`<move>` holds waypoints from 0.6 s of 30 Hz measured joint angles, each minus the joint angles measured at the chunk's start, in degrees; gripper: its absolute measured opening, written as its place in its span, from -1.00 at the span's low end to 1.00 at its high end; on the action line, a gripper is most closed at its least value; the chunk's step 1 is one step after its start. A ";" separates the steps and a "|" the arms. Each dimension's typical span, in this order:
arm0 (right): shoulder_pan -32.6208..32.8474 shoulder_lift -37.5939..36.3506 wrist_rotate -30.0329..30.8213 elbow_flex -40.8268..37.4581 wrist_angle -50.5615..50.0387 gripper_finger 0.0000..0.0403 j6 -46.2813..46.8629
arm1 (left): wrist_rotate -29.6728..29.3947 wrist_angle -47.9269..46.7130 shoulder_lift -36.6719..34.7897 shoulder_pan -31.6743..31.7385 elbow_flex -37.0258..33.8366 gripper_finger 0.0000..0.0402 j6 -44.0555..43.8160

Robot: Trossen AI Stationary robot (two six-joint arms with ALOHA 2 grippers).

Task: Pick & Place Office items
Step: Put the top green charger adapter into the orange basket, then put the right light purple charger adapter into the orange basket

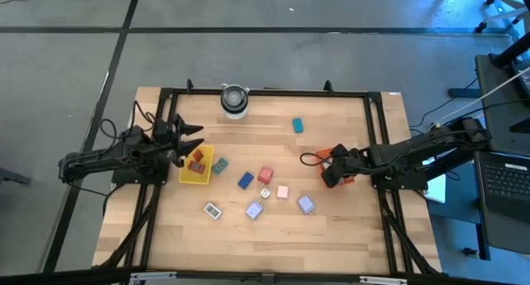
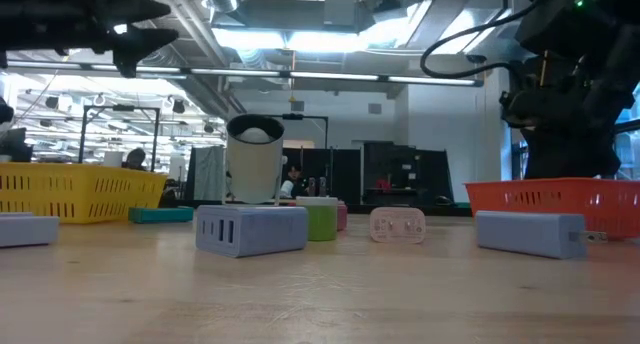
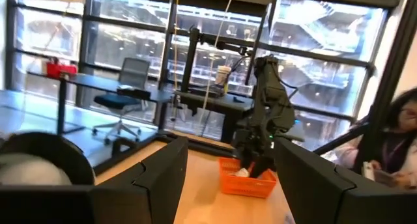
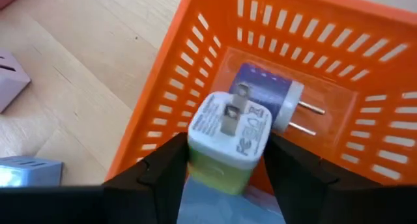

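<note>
Now I am holding the right gripper directly over the orange slotted plastic basket; its fingers are clasping the white-and-green plug adapter, prongs up, above a blue plug. Left gripper is waiting open.

Light: bright, from ceiling lamps and big windows.
Glare: windows overexposed.
Shadows: soft, weak.
Blur: left gripper fingers out of focus.
</note>
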 joint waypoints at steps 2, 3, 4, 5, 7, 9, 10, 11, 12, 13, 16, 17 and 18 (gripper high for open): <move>0.00 -0.01 -0.01 0.00 0.00 0.02 -0.03 | 0.74 0.02 -1.02 0.00 -0.82 0.11 -1.16; 0.00 -0.07 0.01 0.00 0.00 0.03 -0.04 | 1.23 -0.04 -1.36 0.00 -1.09 0.11 -1.49; 0.00 -0.07 0.01 0.00 0.00 0.04 -0.04 | 1.61 0.02 -1.51 0.00 -1.23 0.11 -1.90; 0.00 -0.07 0.01 0.00 0.00 0.05 -0.04 | 2.04 0.05 -1.59 0.00 -1.25 0.11 -2.04; 0.00 -0.12 0.01 0.02 0.00 0.06 -0.04 | 3.03 0.55 -1.73 0.00 -1.26 0.11 -2.05; 0.00 -0.50 0.01 0.06 0.00 0.07 -0.06 | 3.42 1.45 -1.73 0.00 -1.25 0.11 -2.28; 0.00 -0.87 0.01 0.08 0.00 0.07 -0.08 | 3.94 1.77 -1.73 0.00 -1.25 0.11 -2.55; 0.00 -1.28 0.07 0.10 -0.02 0.07 -0.23 | 4.31 2.09 -1.73 0.00 -1.25 0.11 -2.67; 0.00 -1.67 0.33 0.28 -0.10 0.07 -0.27 | 4.46 2.61 -1.73 0.00 -1.25 0.11 -3.04; 0.00 -2.05 0.87 0.57 -0.32 0.07 -0.41 | 4.77 3.15 -1.73 0.00 -1.25 0.11 -3.45; 0.00 -3.06 2.00 2.30 -1.87 0.07 -1.99 | 6.04 4.50 -1.73 0.00 -1.25 0.11 -4.50; 0.00 -3.35 2.29 2.95 -2.71 0.07 -2.44 | 6.70 4.86 -1.73 0.00 -1.25 0.11 -5.25; 0.00 -3.63 2.65 3.56 -3.68 0.07 -2.66 | 7.63 5.07 -1.73 0.02 -1.25 0.11 -5.96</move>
